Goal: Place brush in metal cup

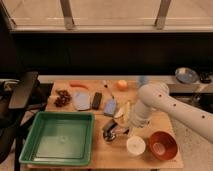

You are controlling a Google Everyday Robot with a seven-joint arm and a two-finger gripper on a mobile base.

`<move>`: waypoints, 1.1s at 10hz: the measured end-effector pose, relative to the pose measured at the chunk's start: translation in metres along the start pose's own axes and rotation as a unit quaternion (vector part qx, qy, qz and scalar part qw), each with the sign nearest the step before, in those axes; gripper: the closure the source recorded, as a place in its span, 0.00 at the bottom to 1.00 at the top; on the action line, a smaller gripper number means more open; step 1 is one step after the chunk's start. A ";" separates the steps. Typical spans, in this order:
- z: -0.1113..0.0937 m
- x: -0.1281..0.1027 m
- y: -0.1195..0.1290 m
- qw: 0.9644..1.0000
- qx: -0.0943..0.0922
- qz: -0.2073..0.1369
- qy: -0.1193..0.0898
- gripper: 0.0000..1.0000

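Wooden counter point(112, 156) beneath a dark window wall: the robot's white arm point(167, 105) extends in over the counter's right edge and bends down toward the middle of its front half

A green tray point(30, 150) fills the front left corner. A red-orange bowl point(162, 145) sits at the front right corner, with a white cup point(136, 145) just beside it, toward the tray. Nearer the back edge, a light-blue pad point(82, 100) and a flat black block point(96, 100) lie side by side, and a blue pad with a thin handle point(110, 105) lies next to the block. A small orange ball point(122, 85) rests close to the back edge.

The metal cup point(108, 134) stands in the front half of the counter, between the tray and the white cup. The gripper point(118, 130) hangs low, right at the cup on the side toward the right edge. How far the claw is open cannot be told. A dark shape point(114, 128) shows at its tip against the cup, and whether this is the brush cannot be told
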 end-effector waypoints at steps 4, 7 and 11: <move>-0.007 -0.005 -0.003 1.000 0.017 0.001 0.005 0.94; -0.007 -0.004 -0.002 1.000 0.018 0.002 0.005 0.94; -0.006 -0.015 -0.014 1.000 0.010 -0.025 0.009 0.94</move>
